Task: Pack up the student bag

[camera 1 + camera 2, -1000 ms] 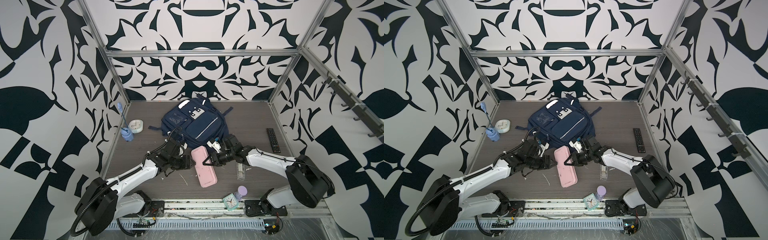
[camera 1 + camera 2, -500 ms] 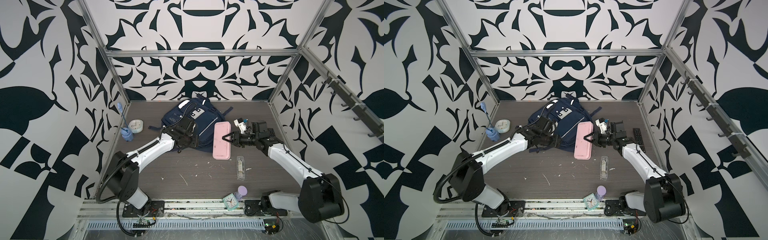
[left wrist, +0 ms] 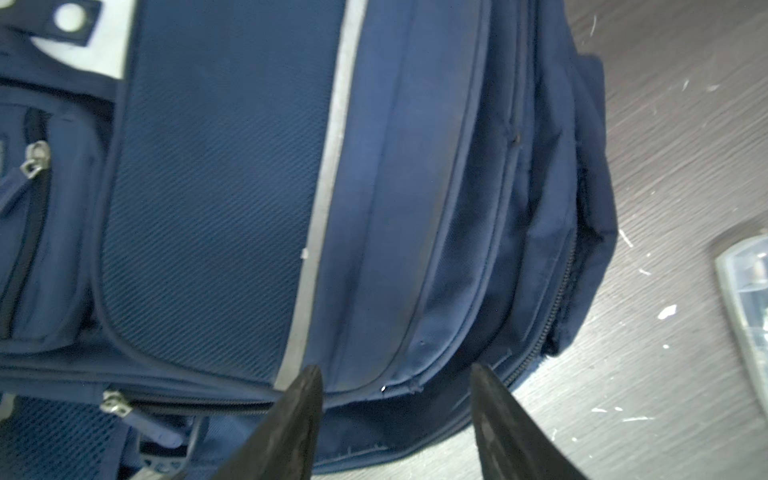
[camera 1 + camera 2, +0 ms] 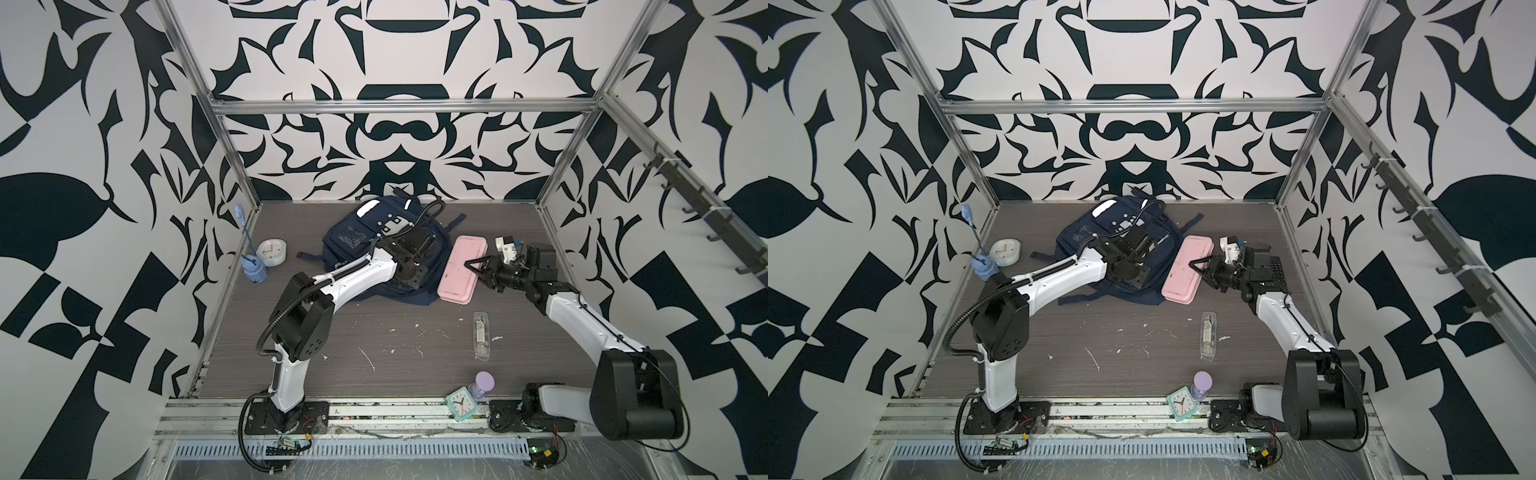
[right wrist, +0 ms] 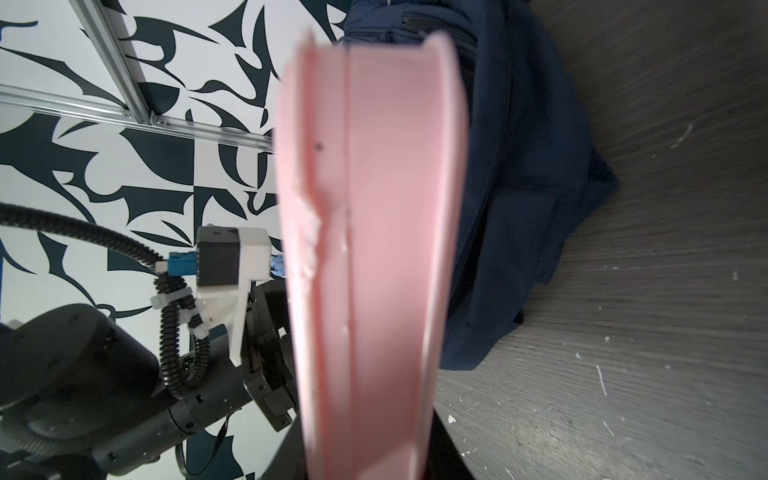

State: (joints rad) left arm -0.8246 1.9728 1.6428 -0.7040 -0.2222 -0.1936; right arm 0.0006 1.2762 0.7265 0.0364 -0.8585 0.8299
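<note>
The student bag [image 4: 353,239] [image 4: 1079,243] lies flat at the back middle of the table, navy with silver strips. My left gripper [image 4: 411,276] [image 4: 1133,276] hovers over its right front part. In the left wrist view that gripper [image 3: 395,415] is open, its dark fingers [image 3: 299,419] astride the bag's [image 3: 216,199] zippered edge with nothing between them. My right gripper [image 4: 478,270] [image 4: 1200,270] is shut on a long pink pencil case [image 4: 463,266] [image 4: 1181,270], held against the bag's right side. The case [image 5: 370,249] fills the middle of the right wrist view and hides part of the fingers.
A clear plastic case [image 4: 482,334] lies on the table right of centre. A mint alarm clock [image 4: 461,408] and a purple-capped bottle [image 4: 483,383] stand at the front edge. A round white clock [image 4: 271,252] and a blue holder [image 4: 254,272] sit at the left wall. A black remote [image 4: 1277,272] shows behind the right arm.
The right gripper has carried the pink case from the middle of the table back to the bag's right side. The left gripper has moved from beside the case to over the bag.
</note>
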